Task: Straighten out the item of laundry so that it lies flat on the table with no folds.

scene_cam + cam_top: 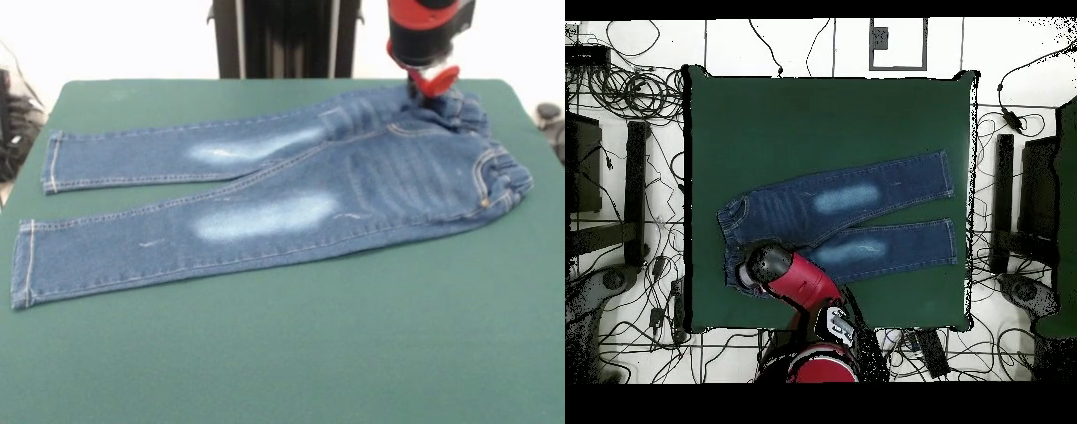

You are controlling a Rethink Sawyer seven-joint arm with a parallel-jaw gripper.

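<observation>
Jeans (291, 199) lie spread across the green table (309, 353), both legs stretched out side by side and apart, faded patches showing on each thigh. The gathered waistband sits bunched at the end to the robot's left. The gripper (430, 86) is down right at that waistband; whether it is pinching the cloth, I cannot tell.

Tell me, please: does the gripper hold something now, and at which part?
It cannot be told. The gripper is down at the waistband of the jeans, at its far end, but neither view shows whether it grips the cloth.
</observation>
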